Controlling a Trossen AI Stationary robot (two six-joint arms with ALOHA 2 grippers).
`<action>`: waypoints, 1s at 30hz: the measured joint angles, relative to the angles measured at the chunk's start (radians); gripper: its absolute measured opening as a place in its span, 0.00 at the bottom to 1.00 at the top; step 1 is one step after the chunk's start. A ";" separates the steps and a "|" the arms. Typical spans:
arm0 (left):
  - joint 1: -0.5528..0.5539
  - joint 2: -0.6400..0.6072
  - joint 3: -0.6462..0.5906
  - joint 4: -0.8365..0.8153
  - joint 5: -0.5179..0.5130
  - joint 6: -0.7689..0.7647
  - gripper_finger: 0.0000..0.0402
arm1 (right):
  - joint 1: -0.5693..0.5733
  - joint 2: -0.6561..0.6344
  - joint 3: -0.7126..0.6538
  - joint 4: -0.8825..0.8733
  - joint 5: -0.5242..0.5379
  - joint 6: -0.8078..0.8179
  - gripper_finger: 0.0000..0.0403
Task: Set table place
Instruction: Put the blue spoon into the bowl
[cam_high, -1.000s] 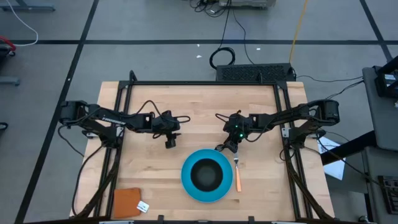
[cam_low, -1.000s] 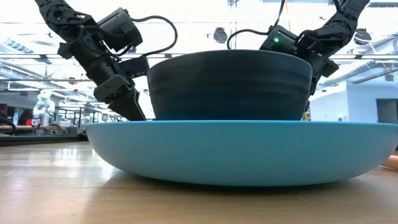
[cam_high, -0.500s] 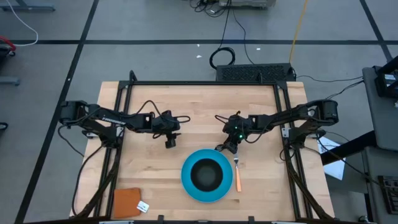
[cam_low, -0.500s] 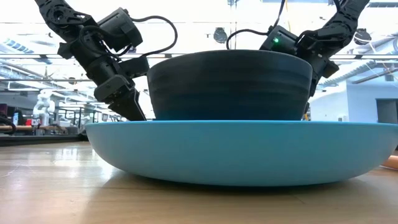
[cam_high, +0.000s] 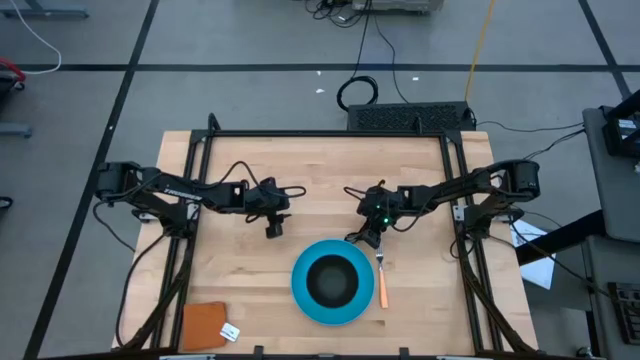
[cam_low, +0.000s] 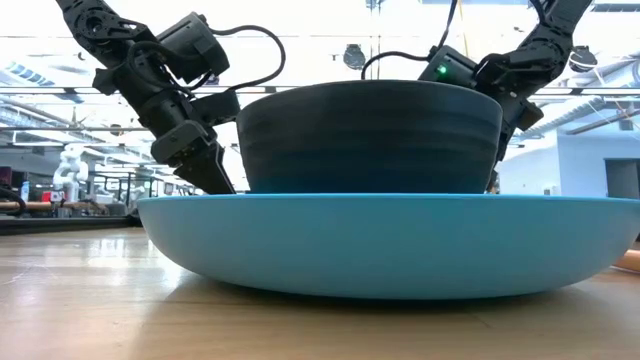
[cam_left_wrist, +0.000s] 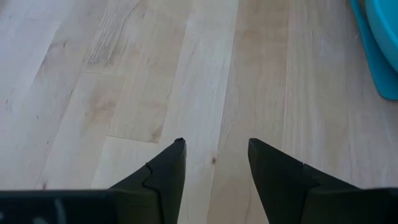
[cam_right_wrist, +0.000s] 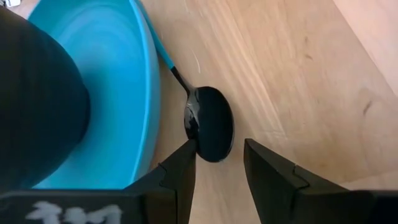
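The blue plate (cam_high: 303, 296) lies near the table's front edge, with the black bowl (cam_high: 330, 280) standing in it. An orange-handled fork (cam_high: 381, 284) lies on the wood along the plate's right side. The teal-handled spoon (cam_right_wrist: 208, 127) lies flat on the table at the plate's far right rim, its handle (cam_right_wrist: 163, 53) running along the rim. My right gripper (cam_right_wrist: 219, 148) is open just above the spoon's dark bowl end. My left gripper (cam_left_wrist: 213, 146) is open over bare wood, left of the plate and farther back. My right gripper comes slanting down from the far right, and one fingertip (cam_right_wrist: 186, 155) stands at the edge of the spoon's bowl end (cam_right_wrist: 214, 140). I cannot tell whether it touches. The spoon lies flat on the table.
A small brown-orange square with a white tag (cam_high: 204, 325) lies at the table's near left corner. The black frame rail (cam_high: 330, 133) runs along the table's edges. Bare wood (cam_high: 320, 175) stretches behind both grippers.
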 joint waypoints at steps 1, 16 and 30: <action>0.000 0.000 0.000 0.000 0.000 0.000 0.45 | 0.000 0.000 0.000 0.000 0.000 0.000 0.31; 0.000 0.000 0.000 0.000 0.000 0.001 0.45 | 0.000 0.000 0.000 0.011 0.007 0.002 0.28; 0.000 0.000 0.000 -0.016 0.001 0.007 0.45 | -0.001 0.074 0.001 0.077 -0.007 0.023 0.19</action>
